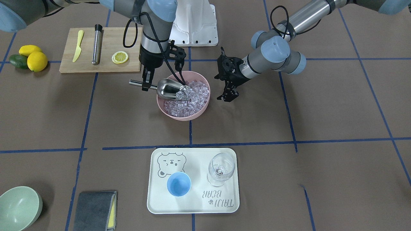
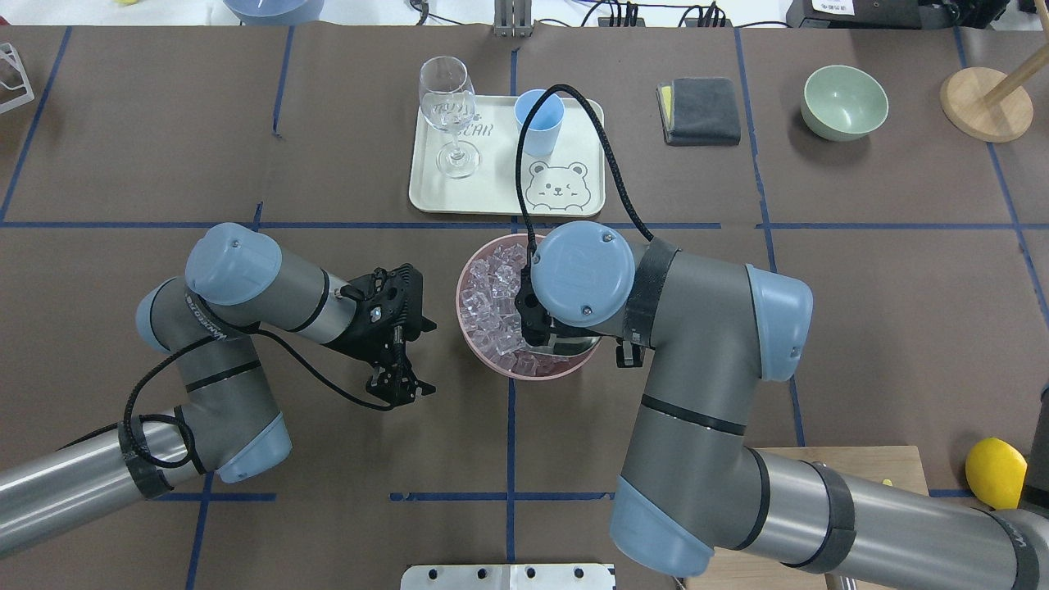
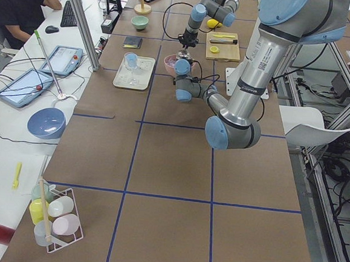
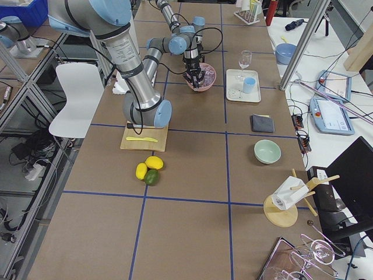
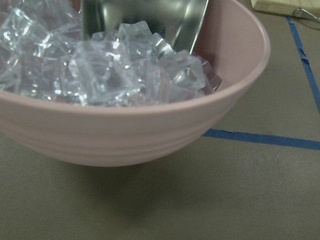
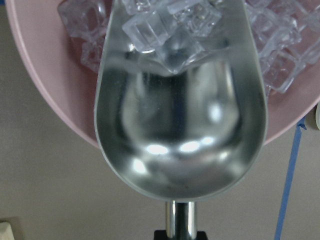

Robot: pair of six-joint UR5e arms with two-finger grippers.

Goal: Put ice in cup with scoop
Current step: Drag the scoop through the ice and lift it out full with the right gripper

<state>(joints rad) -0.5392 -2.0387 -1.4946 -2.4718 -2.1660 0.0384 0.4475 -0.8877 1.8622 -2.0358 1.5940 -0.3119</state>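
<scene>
Here the right gripper (image 1: pixel 146 84) clenched the scoop (image 1: pixel 167 88) by its handle, just outside the bowl (image 1: pixel 183 117), with the scoop's mouth in the ice (image 1: pixel 192 96) inside the bowl. The left gripper (image 1: pixel 227 96) hung released beside the bowl. The cup (image 1: pixel 179 183) stood well apart from it. Tilting the scoop forward during the lift would likely spill ice.
</scene>
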